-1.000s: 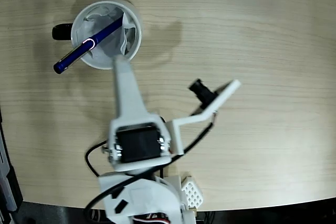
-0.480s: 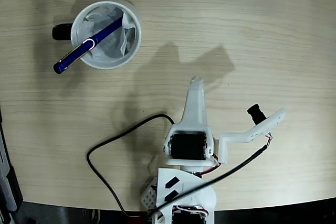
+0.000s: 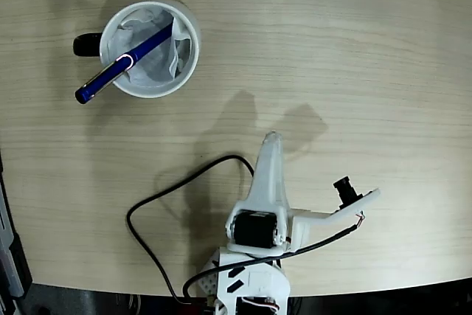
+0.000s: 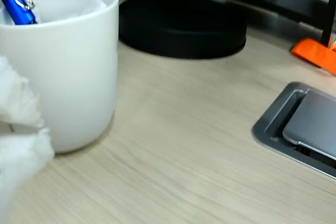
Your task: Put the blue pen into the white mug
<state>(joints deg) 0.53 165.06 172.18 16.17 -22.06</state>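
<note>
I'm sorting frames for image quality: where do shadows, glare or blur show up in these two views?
Fixed view: sharp; the arm throws a soft double shadow on the table above the claw, and the white mug shades the wood around it. Wrist view: a white blur fills the lower left corner, the background is out of focus, and the blue pen shows small highlights.

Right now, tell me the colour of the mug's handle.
Black, on the white mug; the handle shows best in the fixed view.

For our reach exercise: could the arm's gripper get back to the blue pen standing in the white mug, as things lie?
Probably yes. The gripper sits apart from the white mug, with only bare table between, and the blue pen overhangs the rim.
</note>
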